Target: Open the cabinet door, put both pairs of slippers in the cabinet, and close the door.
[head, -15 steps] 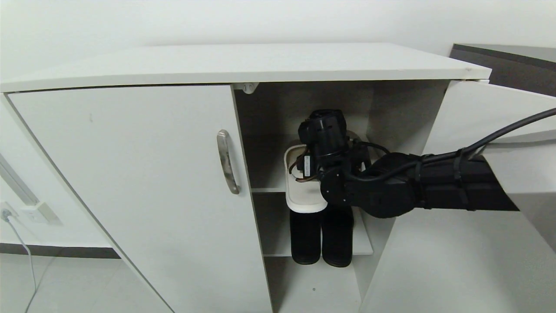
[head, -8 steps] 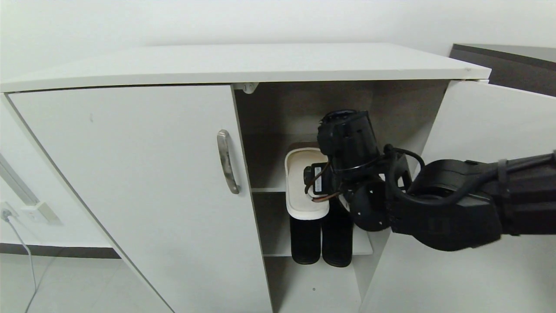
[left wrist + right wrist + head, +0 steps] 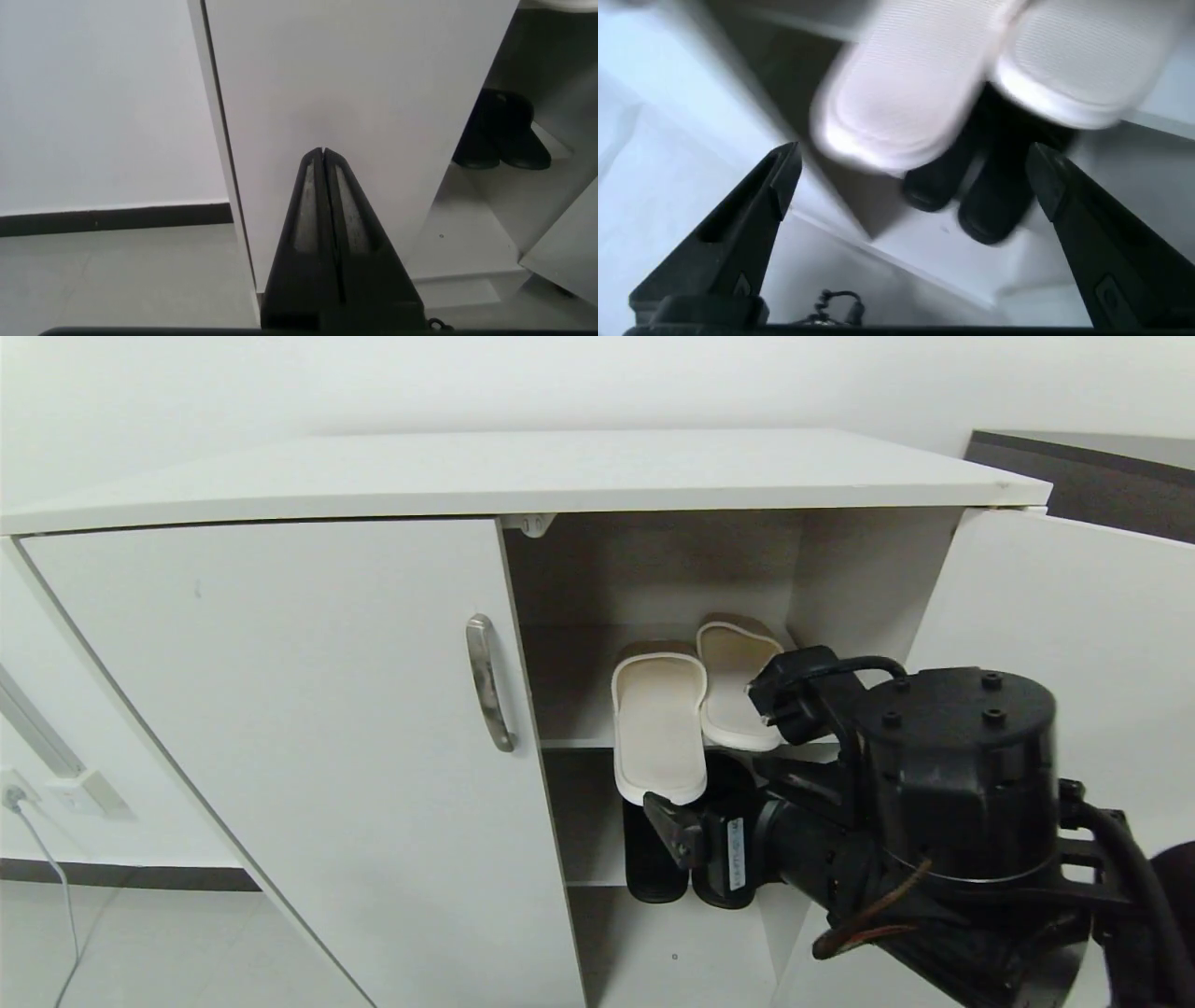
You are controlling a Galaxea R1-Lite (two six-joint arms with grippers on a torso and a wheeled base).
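Far L, on the wall beside the cabinet's L side: a socket (image 3: 86,793) w/ a cable (image 3: 58,887) hanging down toward the floor.

The cabinet (image 3: 523,471) is white w/ a flat top. Its L door (image 3: 280,728) is shut. A metal handle (image 3: 488,683) stands upright along that door's R edge.

L gripper (image 3: 322,155) is low in front of the shut door and points at the door face. Its fingers are pressed together w/ nothing between them. Can't tell if the tips touch the door.

The cabinet's R half stands open.
- The white slippers (image 3: 663,728) lie on the upper shelf (image 3: 569,719), side by side and touching.
- The L one's near end juts past the shelf's front edge; the R one sits further in, toward the R wall.
- The black slippers (image 3: 653,868) are on the lower shelf (image 3: 588,845), directly beneath the white pair.
- The black pair is also side by side, near ends over the shelf's front edge.

R arm (image 3: 952,784) is in front of the opening's lower R corner and covers part of the black pair in the head view. R gripper (image 3: 910,177) faces both pairs from just outside the cabinet. Its fingers are spread wide and empty, apart from the slippers.

R door (image 3: 1074,616) is swung open at the far R, beside the arm.
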